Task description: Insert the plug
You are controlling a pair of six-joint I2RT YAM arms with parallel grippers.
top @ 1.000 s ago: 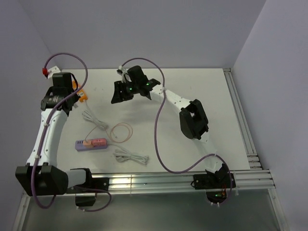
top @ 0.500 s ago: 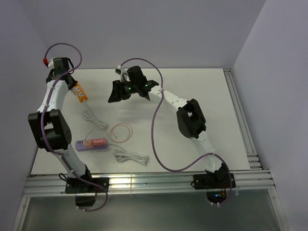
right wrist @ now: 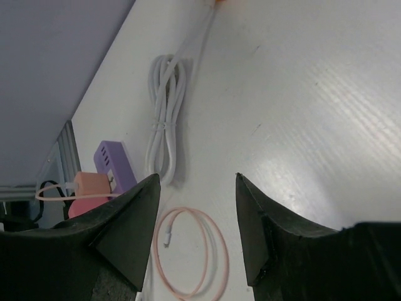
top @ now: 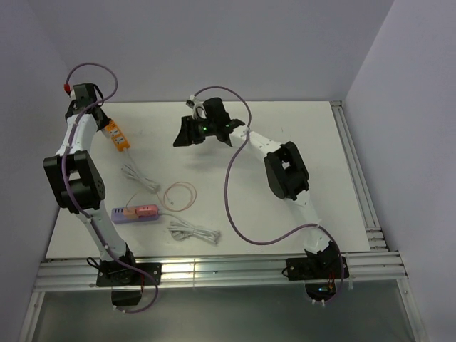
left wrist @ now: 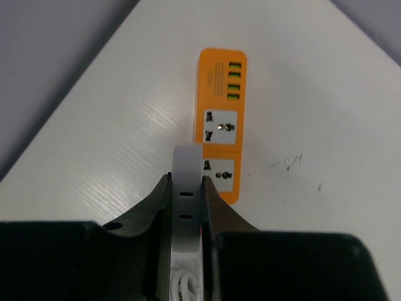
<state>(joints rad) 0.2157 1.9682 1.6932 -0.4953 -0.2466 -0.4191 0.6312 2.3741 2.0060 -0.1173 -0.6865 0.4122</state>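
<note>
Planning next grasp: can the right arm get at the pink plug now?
Probably yes: the right gripper is open and empty, the plug sits uncovered on the lilac strip, only a flat cord loop between them.

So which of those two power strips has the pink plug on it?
The lilac strip, lower in the overhead view: the salmon-pink plug sits on it. The orange strip, far back on the left, carries no pink one.

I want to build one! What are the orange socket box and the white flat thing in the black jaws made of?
The orange rectangular power strip looks like hard moulded plastic: smooth, slightly shiny, crisp edges. The white flat slotted block pinched in the jaws of the left gripper also looks like plastic, smooth and matt, though that is less certain.
</note>
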